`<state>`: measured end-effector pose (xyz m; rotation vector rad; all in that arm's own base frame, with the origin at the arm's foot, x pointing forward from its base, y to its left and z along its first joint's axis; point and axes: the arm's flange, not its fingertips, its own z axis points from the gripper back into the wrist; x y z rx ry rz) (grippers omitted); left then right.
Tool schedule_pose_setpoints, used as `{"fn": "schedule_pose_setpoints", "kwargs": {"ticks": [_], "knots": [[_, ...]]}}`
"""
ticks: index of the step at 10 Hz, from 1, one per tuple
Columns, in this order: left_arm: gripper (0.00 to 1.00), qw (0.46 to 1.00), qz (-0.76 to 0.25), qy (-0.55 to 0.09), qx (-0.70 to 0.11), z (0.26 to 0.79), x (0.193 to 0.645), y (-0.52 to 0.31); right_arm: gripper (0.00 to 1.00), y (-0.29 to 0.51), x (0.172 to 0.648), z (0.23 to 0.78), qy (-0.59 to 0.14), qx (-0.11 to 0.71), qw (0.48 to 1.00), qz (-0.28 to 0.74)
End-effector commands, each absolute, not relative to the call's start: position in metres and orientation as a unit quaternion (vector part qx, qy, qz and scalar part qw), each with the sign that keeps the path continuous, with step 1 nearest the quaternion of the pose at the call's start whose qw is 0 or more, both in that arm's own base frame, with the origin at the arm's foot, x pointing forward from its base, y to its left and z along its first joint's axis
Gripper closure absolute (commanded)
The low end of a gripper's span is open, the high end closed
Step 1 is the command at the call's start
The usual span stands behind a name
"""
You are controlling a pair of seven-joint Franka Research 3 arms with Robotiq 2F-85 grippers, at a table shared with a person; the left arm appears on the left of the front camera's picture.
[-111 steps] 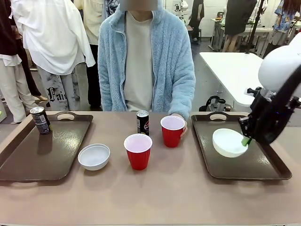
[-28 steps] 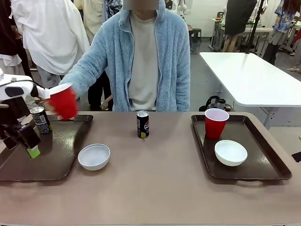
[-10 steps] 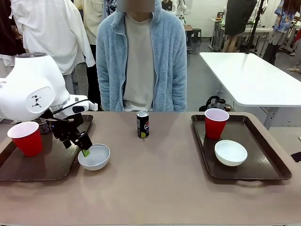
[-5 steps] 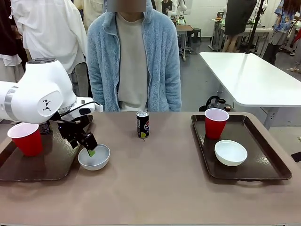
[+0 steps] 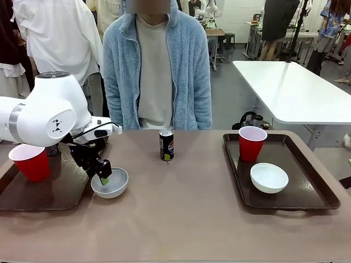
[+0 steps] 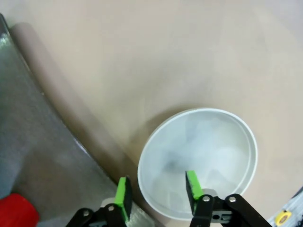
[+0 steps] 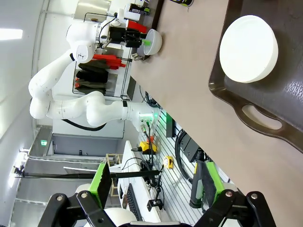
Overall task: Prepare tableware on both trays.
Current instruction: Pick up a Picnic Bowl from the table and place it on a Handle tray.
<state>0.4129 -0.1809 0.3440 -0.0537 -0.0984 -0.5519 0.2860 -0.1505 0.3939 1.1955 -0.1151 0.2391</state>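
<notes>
A white bowl (image 5: pixel 111 183) sits on the table just right of the left tray (image 5: pixel 38 204). My left gripper (image 5: pixel 103 178) is low over its left rim and half open. In the left wrist view one green pad is inside the bowl (image 6: pixel 208 146) and the other is outside, with the rim between them and the gripper (image 6: pixel 158 191) not closed on it. A red cup (image 5: pixel 32 161) stands on the left tray. The right tray (image 5: pixel 323 201) holds a red cup (image 5: pixel 252 143) and a white bowl (image 5: pixel 269 177). A dark can (image 5: pixel 166 144) stands mid-table. My right gripper (image 7: pixel 156 182) hangs open, off the table's side.
A person in a light blue fleece stands at the far side, hands off the table. The left tray's edge (image 6: pixel 42 142) lies close beside the bowl. The right wrist view looks at the right tray's handle (image 7: pixel 265 118) and its bowl (image 7: pixel 248 47).
My left gripper has dropped and shifted onto the bowl's left rim. The left bowl and the can have stayed put; the cups are now on the trays.
</notes>
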Motion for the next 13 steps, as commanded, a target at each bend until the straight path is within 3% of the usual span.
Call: {"fn": "schedule_pose_setpoints", "kwargs": {"ticks": [1,2,3,4,5,6,10,13], "knots": [[0.49,0.959,-0.28,-0.051,-0.019,0.344,0.415,-0.179,0.0,-0.151,0.285,0.392,-0.054,0.56,0.818,0.12],[0.78,0.959,-0.278,-0.049,-0.023,0.345,0.414,-0.179,0.0,-0.151,0.285,0.392,-0.054,0.56,0.818,0.12],[0.67,0.959,-0.279,-0.049,-0.024,0.345,0.413,-0.179,0.0,-0.151,0.285,0.392,-0.054,0.56,0.818,0.12],[0.96,0.96,-0.276,-0.049,-0.024,0.345,0.413,-0.179,0.0,-0.151,0.285,0.392,-0.054,0.56,0.818,0.12],[0.86,0.96,-0.275,-0.049,-0.024,0.346,0.413,-0.178,0.0,-0.151,0.285,0.392,-0.054,0.56,0.818,0.12],[1.0,0.961,-0.272,-0.047,-0.027,0.347,0.412,-0.178,0.0,-0.151,0.285,0.392,-0.054,0.56,0.818,0.12],[1.0,0.971,-0.23,-0.029,-0.048,0.365,0.399,-0.173,0.0,-0.151,0.285,0.392,-0.054,0.56,0.818,0.12],[1.0,0.985,-0.153,-0.053,-0.063,0.434,0.363,-0.151,0.0,-0.151,0.285,0.392,-0.054,0.56,0.818,0.12]]}}
